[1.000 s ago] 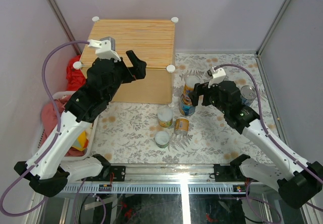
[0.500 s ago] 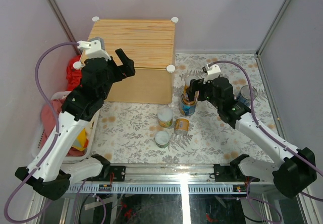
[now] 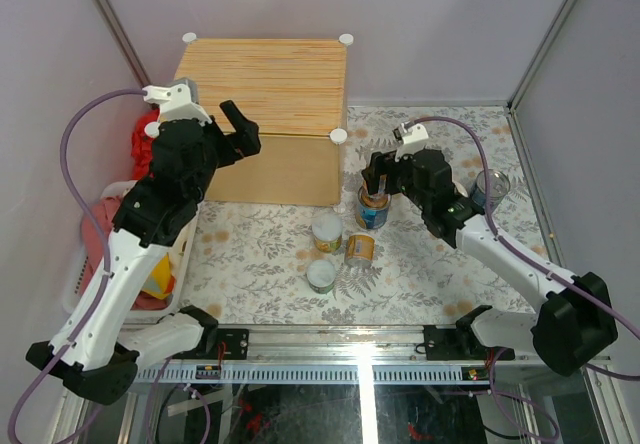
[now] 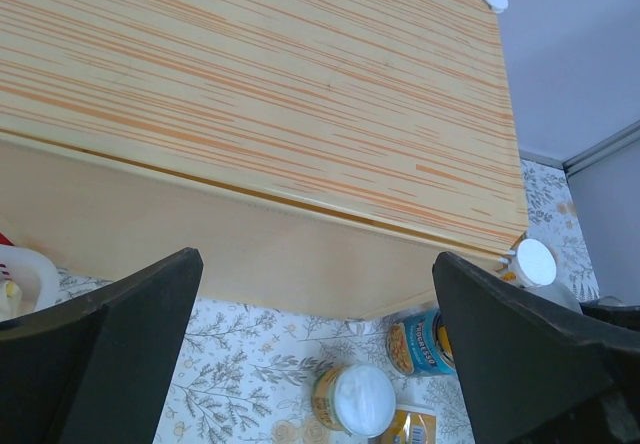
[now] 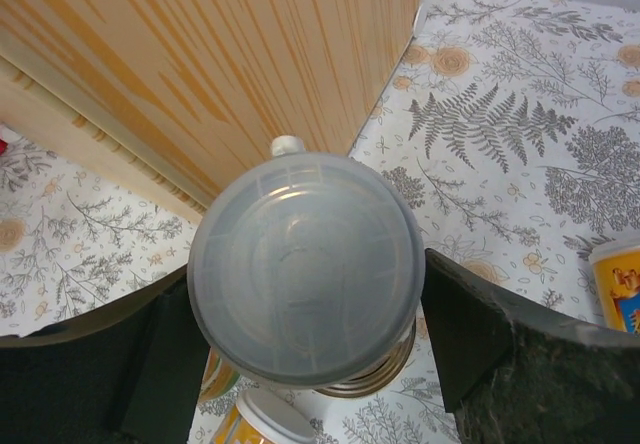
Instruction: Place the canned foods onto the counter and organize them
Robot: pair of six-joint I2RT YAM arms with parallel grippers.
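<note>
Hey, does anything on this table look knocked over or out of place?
One yellow-orange can seems to lie on its side on the floral table cover, near the front edge, while the white-lidded can beside it stands upright. Nothing looks spilled or dented.

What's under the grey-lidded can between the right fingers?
Below the grey-lidded can, another can's silvery rim peeks out; the lid hides its base and whatever it rests on.

Robot lab test cell, plain panel walls (image 3: pixel 450 24), aluminium base rail (image 3: pixel 330 372), floral table cover (image 3: pixel 260 254)
</note>
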